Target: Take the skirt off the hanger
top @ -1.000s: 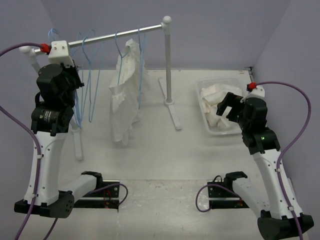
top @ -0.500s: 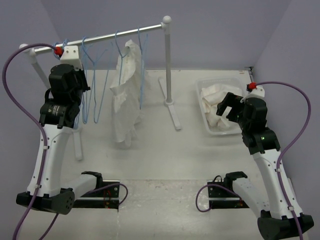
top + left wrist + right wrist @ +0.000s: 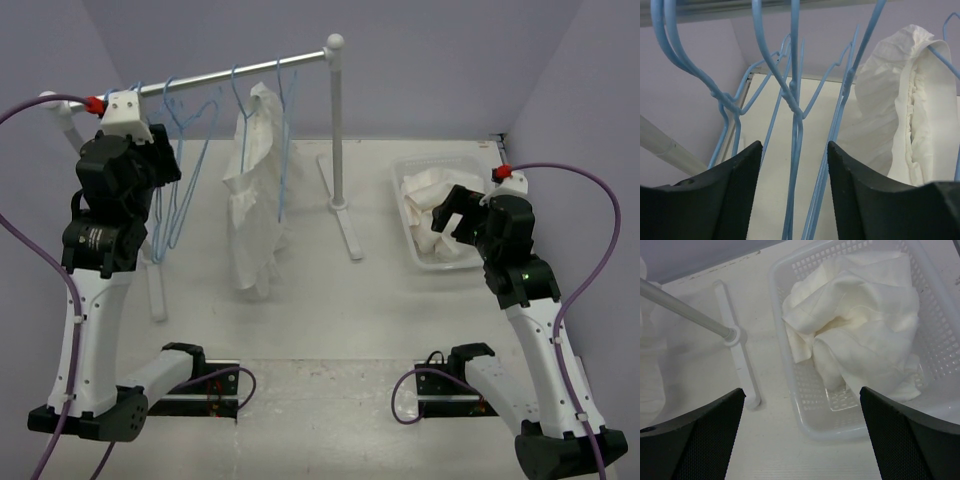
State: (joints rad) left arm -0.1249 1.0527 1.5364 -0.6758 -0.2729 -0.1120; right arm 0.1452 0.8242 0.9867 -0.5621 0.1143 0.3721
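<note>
Skirt (image 3: 860, 325) hangs on a blue hanger on the rail. Right gripper (image 3: 802, 390) hovers over the clear basket, jaws spread wide, holding nothing. Left gripper (image 3: 792, 150) is up by the rail (image 3: 230, 70), jaws apart, 2 blue hangers (image 3: 795, 100) between them; I see no clamp.

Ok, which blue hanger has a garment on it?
The second hanger from the right; a long white garment drapes over it, the others hang bare.
</note>
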